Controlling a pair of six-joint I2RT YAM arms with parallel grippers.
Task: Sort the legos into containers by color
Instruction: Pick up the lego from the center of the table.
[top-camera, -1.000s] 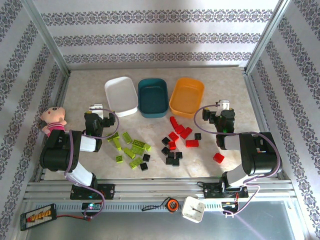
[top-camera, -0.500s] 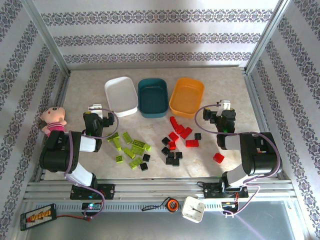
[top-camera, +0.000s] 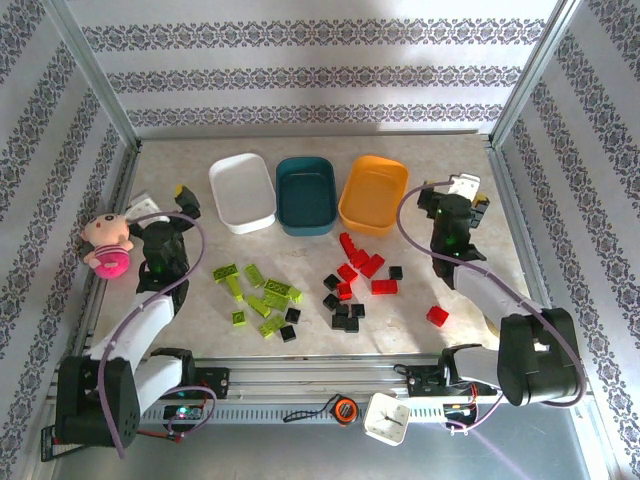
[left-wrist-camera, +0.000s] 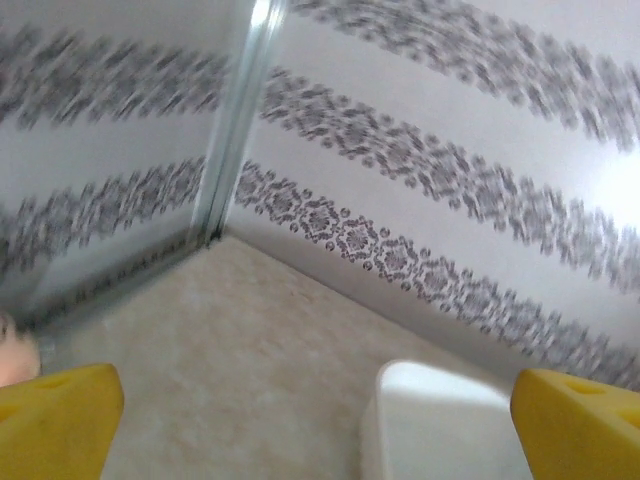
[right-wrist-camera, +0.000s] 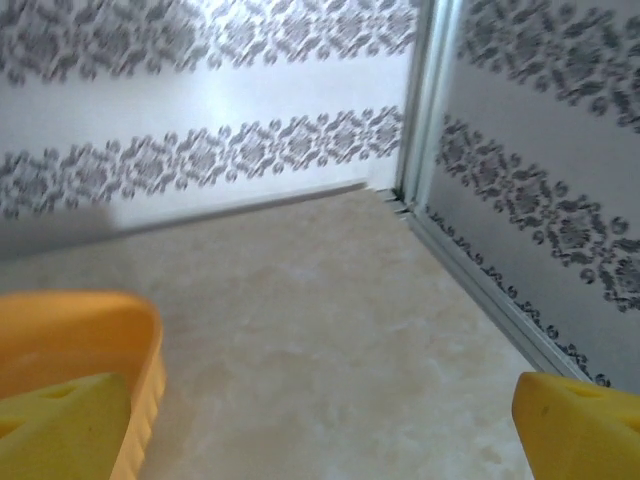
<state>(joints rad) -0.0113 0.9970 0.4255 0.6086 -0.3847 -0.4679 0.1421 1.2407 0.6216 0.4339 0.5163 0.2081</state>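
Lime green legos (top-camera: 262, 290) lie scattered at centre left of the table, red legos (top-camera: 358, 262) and black legos (top-camera: 344, 314) at the centre, and one red brick (top-camera: 437, 315) apart on the right. Behind them stand the white tub (top-camera: 242, 192), the teal tub (top-camera: 306, 194) and the orange tub (top-camera: 373, 194). My left gripper (top-camera: 163, 200) is open and holds nothing, left of the white tub (left-wrist-camera: 440, 420). My right gripper (top-camera: 462, 190) is also open and holds nothing, right of the orange tub (right-wrist-camera: 70, 340). In both wrist views the yellow fingertips (left-wrist-camera: 55, 420) (right-wrist-camera: 585, 425) stand far apart over bare table.
A pink-and-cream doll (top-camera: 108, 240) lies at the left edge, close to my left arm. Patterned walls and metal corner posts (right-wrist-camera: 425, 100) close in the table on three sides. A lone black brick (top-camera: 396, 272) sits near the red ones.
Both arms have stretched out from their folded pose. The left gripper swung left and back toward the doll and white tub. The right gripper moved back and right past the orange tub.
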